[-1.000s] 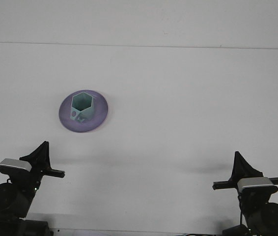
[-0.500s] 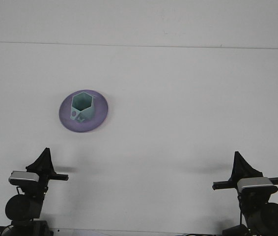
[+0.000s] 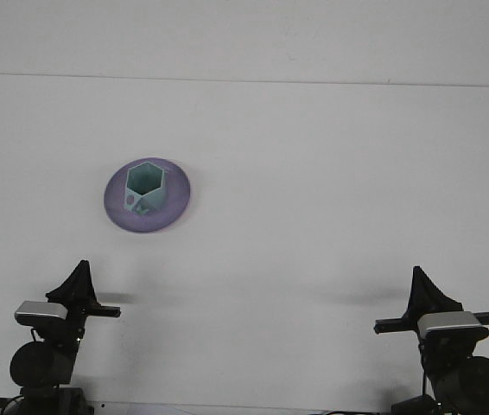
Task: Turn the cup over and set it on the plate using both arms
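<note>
Surface: white desk [image 3: 314, 173] fills the view, with a paler wall band along the far edge.
Plate: round purple plate [image 3: 174, 201] sits left of centre on the desk.
Cup: teal six-sided cup [image 3: 145, 187] stands upright on the plate, its open mouth facing up and the hollow inside visible; a small handle-like lug shows at its near lower side.
Cup relative to left pincer: left pincer [image 3: 78, 282] sits at the near left edge, well apart from the cup, nearer the camera and slightly to the left of it.
Cup relative to right pincer: right pincer [image 3: 421, 292] sits at the near right edge, far off to the right of the plate.
Left pincer state: cannot tell; it holds nothing.
Right pincer state: cannot tell; it holds nothing.
</note>
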`<state>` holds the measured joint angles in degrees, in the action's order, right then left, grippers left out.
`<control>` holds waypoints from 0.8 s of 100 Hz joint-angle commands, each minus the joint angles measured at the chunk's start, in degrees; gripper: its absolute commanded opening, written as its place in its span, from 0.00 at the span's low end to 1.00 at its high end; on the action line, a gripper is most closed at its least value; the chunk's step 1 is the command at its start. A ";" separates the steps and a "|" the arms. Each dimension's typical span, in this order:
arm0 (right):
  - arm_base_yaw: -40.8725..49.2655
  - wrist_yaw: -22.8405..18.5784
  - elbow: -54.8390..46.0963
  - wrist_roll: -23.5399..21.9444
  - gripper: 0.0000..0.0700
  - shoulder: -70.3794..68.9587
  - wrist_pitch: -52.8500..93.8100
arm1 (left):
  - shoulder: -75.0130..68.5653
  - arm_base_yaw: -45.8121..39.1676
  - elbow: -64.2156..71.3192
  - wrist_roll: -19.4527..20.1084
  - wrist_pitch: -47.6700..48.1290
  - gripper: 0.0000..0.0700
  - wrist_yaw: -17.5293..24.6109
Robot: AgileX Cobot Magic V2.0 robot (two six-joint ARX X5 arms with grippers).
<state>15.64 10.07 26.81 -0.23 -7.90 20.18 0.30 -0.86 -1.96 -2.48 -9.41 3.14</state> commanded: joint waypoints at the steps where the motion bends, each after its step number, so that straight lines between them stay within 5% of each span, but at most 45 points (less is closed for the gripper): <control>1: 0.09 0.09 0.17 0.31 0.00 -0.02 -0.81 | -0.04 -0.02 1.14 -0.13 -0.55 0.02 0.07; 11: 0.09 0.11 0.17 0.44 0.00 -0.02 -0.87 | -0.04 -0.02 1.14 -0.13 -0.52 0.02 0.07; 19: -0.35 2.62 0.17 7.48 0.00 0.20 -1.20 | -0.04 -0.02 1.14 -0.13 -0.55 0.02 0.07; 26: -1.73 3.37 -0.81 7.06 0.00 0.42 -1.31 | -0.04 -0.02 1.14 -0.13 -0.52 0.02 0.07; 50: -9.42 -9.77 -18.56 12.39 0.00 5.70 -15.87 | -0.04 -0.02 1.14 -0.13 -0.52 0.02 0.07; 80: -10.49 -9.88 -26.08 12.52 0.00 7.85 -19.76 | -0.04 -0.02 1.09 -0.13 -0.50 0.02 0.07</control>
<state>5.15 0.03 0.89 11.73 -0.12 1.19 0.30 -0.86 -1.96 -2.50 -9.45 3.14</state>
